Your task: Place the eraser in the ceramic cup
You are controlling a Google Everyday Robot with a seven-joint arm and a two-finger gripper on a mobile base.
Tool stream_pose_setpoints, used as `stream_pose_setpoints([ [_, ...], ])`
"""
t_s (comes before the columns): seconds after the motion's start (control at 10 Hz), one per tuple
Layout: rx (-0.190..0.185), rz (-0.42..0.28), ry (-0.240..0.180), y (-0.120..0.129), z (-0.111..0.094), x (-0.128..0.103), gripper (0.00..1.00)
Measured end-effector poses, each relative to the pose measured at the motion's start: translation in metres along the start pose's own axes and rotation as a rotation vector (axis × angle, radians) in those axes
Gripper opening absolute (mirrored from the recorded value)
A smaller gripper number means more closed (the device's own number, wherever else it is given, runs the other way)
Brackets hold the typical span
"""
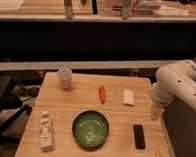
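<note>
Here, the pale wooden plank surface [65, 98] carries a round glossy green bowl [90, 128], a plain whitish tapered ceramic cup [65, 78] at the far left, and the flat black rounded eraser [139, 136] near the right edge. The white gripper [155, 114] hangs near the eraser, not touching it. I cannot tell whether its jaws are clenched.

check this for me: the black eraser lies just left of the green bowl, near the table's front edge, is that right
Not quite. The camera view shows the eraser lying to the right of the green bowl, not to its left. It is indeed near the front edge of the table. The gripper hangs at the table's right edge, just beyond the eraser and not touching it.
</note>
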Motion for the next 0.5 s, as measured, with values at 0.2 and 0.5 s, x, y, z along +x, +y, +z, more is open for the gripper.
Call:
stream_pose_setpoints([
  [0.2, -0.001, 0.000, -0.001, 0.0002, 0.0008, 0.0000, 0.80],
  [0.5, -0.001, 0.000, -0.001, 0.0001, 0.0008, -0.0001, 0.80],
])
